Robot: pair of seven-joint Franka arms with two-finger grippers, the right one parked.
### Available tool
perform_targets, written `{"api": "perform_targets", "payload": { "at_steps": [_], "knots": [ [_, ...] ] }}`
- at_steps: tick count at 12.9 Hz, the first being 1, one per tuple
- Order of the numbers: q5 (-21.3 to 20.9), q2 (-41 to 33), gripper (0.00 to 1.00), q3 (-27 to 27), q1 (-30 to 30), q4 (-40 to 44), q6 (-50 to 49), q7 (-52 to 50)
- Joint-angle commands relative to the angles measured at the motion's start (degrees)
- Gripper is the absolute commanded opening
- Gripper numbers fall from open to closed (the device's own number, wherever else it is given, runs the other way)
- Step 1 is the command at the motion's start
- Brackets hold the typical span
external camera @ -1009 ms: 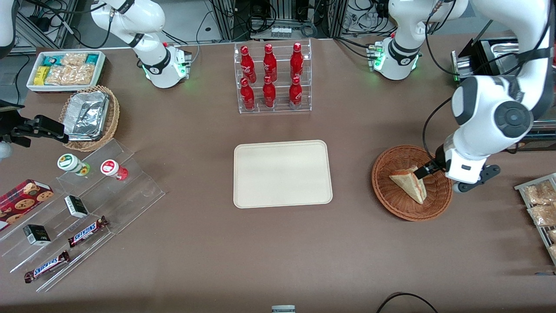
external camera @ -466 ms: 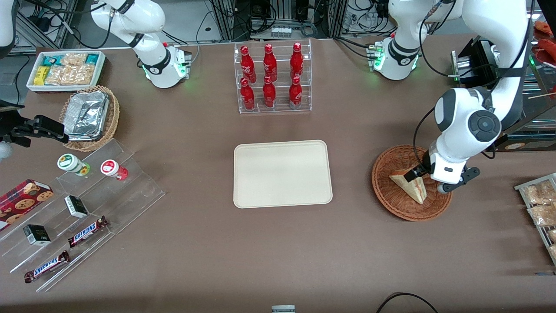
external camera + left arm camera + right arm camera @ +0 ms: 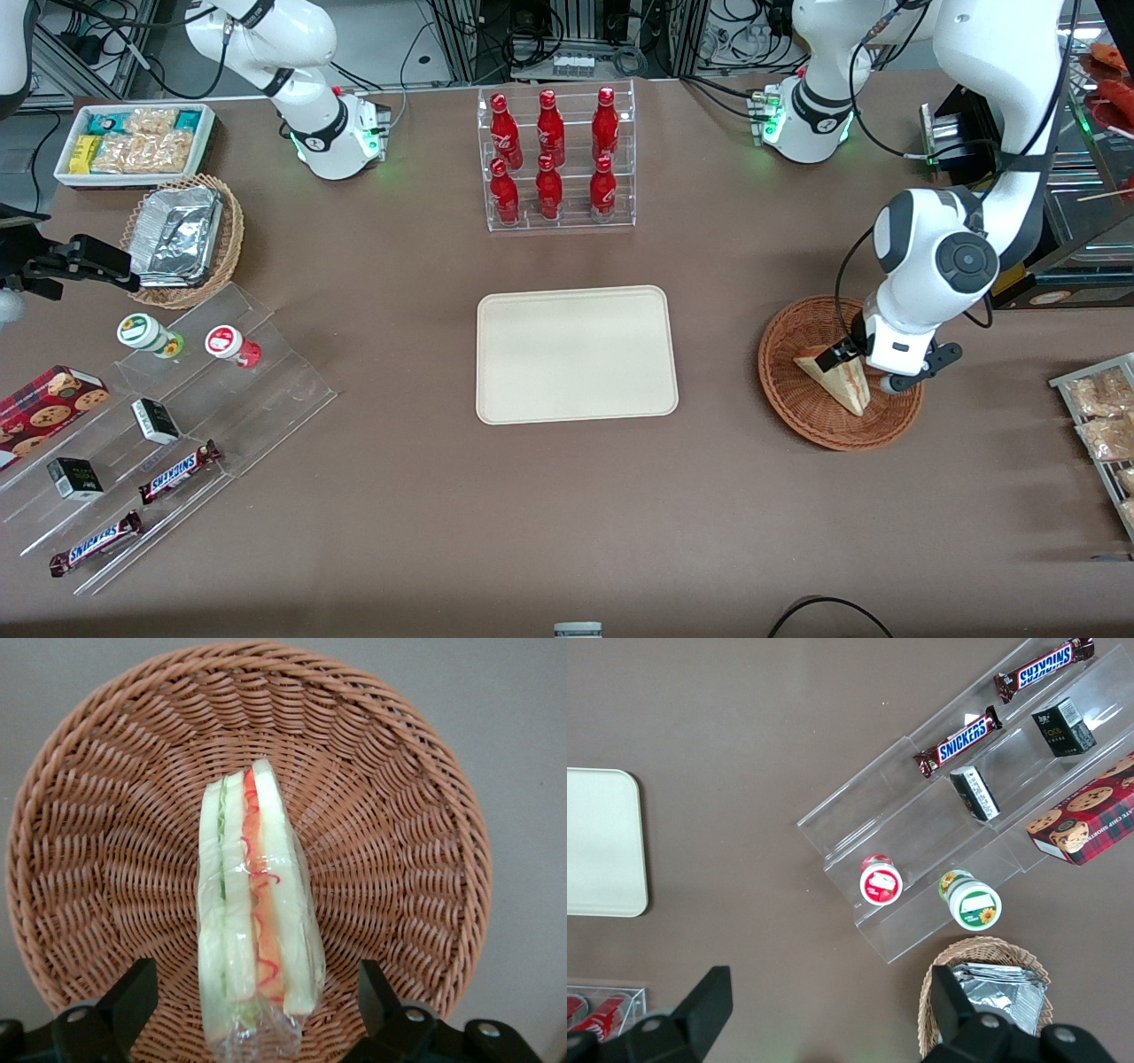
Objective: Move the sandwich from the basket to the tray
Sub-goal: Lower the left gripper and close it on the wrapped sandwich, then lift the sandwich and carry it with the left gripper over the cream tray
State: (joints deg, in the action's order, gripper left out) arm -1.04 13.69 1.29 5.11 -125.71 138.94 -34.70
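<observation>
The sandwich (image 3: 837, 379), a plastic-wrapped wedge of pale bread with red and green filling (image 3: 252, 912), stands on edge in the reddish-brown wicker basket (image 3: 793, 399), which also shows in the left wrist view (image 3: 390, 842). My left gripper (image 3: 849, 353) hangs over the basket, open, one black finger on each side of the sandwich's wrapped end (image 3: 257, 1005), with gaps between fingers and wrap. The cream tray (image 3: 576, 354) lies on the table, toward the parked arm's end from the basket, with nothing on it.
A clear rack of red bottles (image 3: 554, 159) stands farther from the front camera than the tray. A wire rack of snack packets (image 3: 1103, 416) lies at the working arm's end. Clear stepped shelves with candy bars (image 3: 177, 416) and a foil-filled tan basket (image 3: 186, 235) lie toward the parked arm's end.
My left gripper has moved toward the tray and lowered over the sandwich, so its fingers now straddle the sandwich. The sandwich and basket have not moved.
</observation>
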Motion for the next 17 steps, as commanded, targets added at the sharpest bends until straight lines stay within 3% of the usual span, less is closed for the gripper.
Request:
{"api": "perform_targets", "payload": {
  "at_steps": [1,3,4,8,11,13,15,17],
  "knots": [
    [-1.2,0.9,0.8,-0.1,0.3,-0.2,1.6,-1.5],
    [-1.2,1.2,0.18,-0.1,0.3,-0.1,1.6,-1.5],
    [-1.2,1.2,0.0,-0.1,0.1,0.0,1.5,-1.4],
    [-1.2,-1.1,0.0,-0.1,0.0,1.1,-0.3,-1.0],
    [-5.4,-1.9,0.0,0.5,0.8,10.9,-15.1,-1.2],
    [-5.6,-1.4,0.0,0.7,4.4,19.5,-26.1,-1.3],
    [-9.0,-1.3,0.0,0.7,10.1,21.5,-27.9,-1.6],
    [-9.0,-1.1,0.0,1.2,14.1,23.4,-28.2,-3.8]
  ]
}}
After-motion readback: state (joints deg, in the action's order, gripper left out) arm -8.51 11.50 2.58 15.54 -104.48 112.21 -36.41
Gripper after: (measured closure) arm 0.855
